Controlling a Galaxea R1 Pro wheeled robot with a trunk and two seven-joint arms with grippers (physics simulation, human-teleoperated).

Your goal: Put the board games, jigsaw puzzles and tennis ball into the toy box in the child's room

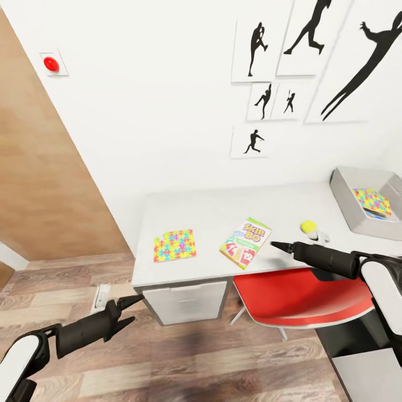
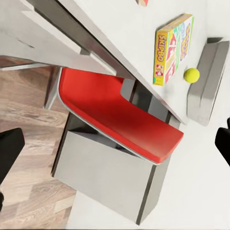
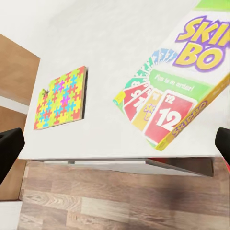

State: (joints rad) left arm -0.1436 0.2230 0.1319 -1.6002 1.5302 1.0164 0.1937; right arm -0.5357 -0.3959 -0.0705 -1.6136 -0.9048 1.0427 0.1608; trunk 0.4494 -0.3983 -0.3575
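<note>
On the light-grey table [image 1: 212, 212] lie a jigsaw puzzle [image 1: 175, 245] [image 3: 61, 98], the SKIP-BO board game [image 1: 245, 243] [image 3: 177, 91] [image 2: 173, 48] and the tennis ball [image 1: 308, 226] [image 2: 191, 74]. The grey toy box [image 1: 346, 201] [image 2: 208, 81] stands at the table's right end, with a second jigsaw puzzle [image 1: 372, 201] inside over something blue. My right gripper [image 1: 276, 244] [image 3: 116, 146] hovers open just right of the SKIP-BO box, holding nothing. My left gripper [image 1: 131, 310] [image 2: 116, 146] hangs open and empty over the floor, in front of the table's left end. The bed is out of view.
A red chair [image 1: 301, 298] [image 2: 115, 115] is tucked under the table in front of my right arm. A white drawer unit [image 1: 187, 301] sits under the table's left part. A wood panel [image 1: 44, 184] fills the left side, and a small white object [image 1: 100, 296] lies on the plank floor.
</note>
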